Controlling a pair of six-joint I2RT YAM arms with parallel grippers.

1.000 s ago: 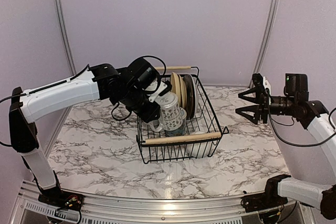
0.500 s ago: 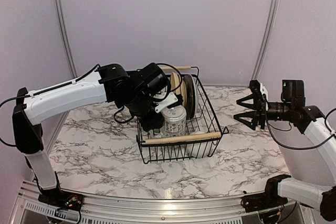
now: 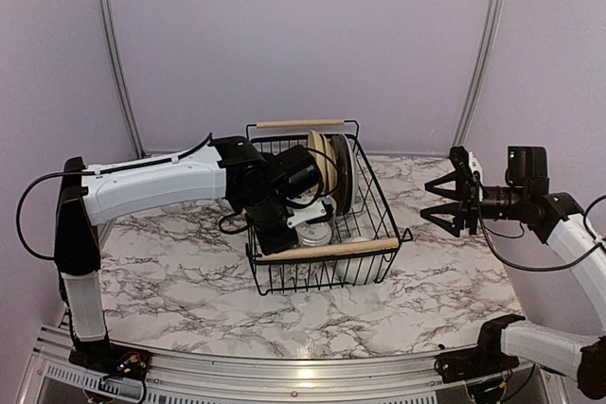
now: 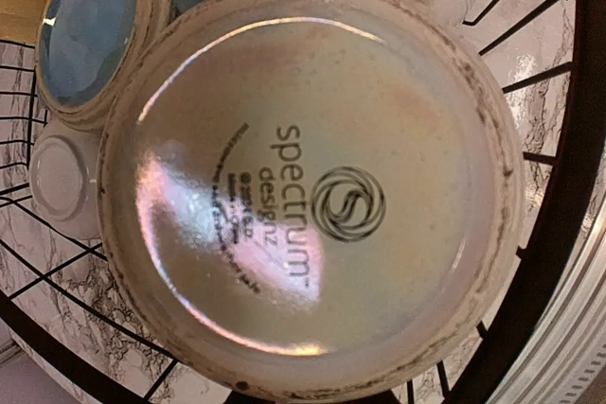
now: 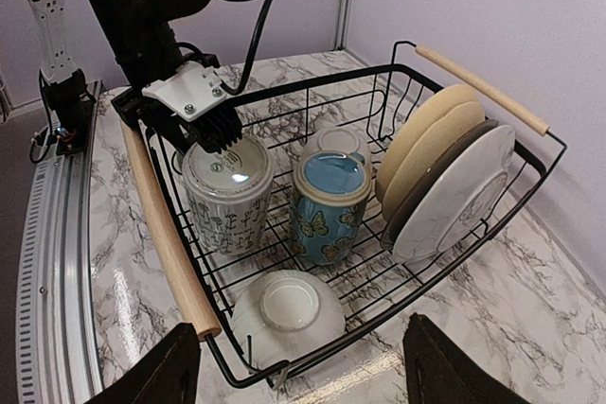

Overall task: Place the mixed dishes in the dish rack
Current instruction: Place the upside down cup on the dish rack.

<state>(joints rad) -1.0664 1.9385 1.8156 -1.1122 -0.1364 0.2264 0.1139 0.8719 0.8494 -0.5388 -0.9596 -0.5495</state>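
The left gripper seems clamped on the white patterned ceramic mug, set base-up (to drain) inside the black wire dish rack. The right gripper, jaws apart and empty, hangs right of the rack, clear.

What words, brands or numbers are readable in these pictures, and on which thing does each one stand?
"spectrum designz": printed on the underside of the mug, next to a round swirl logo.
Smaller lines of print beside that name: too small and blurred to read.
No other text can be read in any view.
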